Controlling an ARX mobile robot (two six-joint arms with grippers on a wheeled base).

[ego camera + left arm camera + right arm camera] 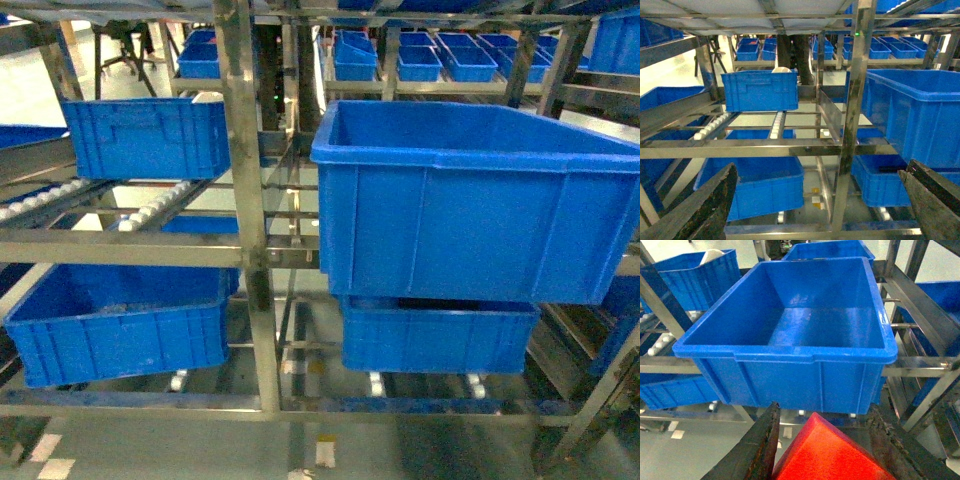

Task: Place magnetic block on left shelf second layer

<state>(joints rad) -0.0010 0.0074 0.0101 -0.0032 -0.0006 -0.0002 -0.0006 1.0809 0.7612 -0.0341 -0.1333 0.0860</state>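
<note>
The right gripper is pinching the magnetic block between its fingers, w/ the red cube filling the bottom of the right wrist view. The big blue bin is sitting straight ahead of and above the block, but that bin is on the right-hand rack. The target level, w/ white rollers and a smaller blue crate, is lying left of the big blue bin, past the steel upright, so the carry probably needs a leftward swing. The left gripper is spread wide, holding nothing. Head view isn't showing either gripper or the block; only the wrist cams do. Cube, so no long axis to speak of.
</note>
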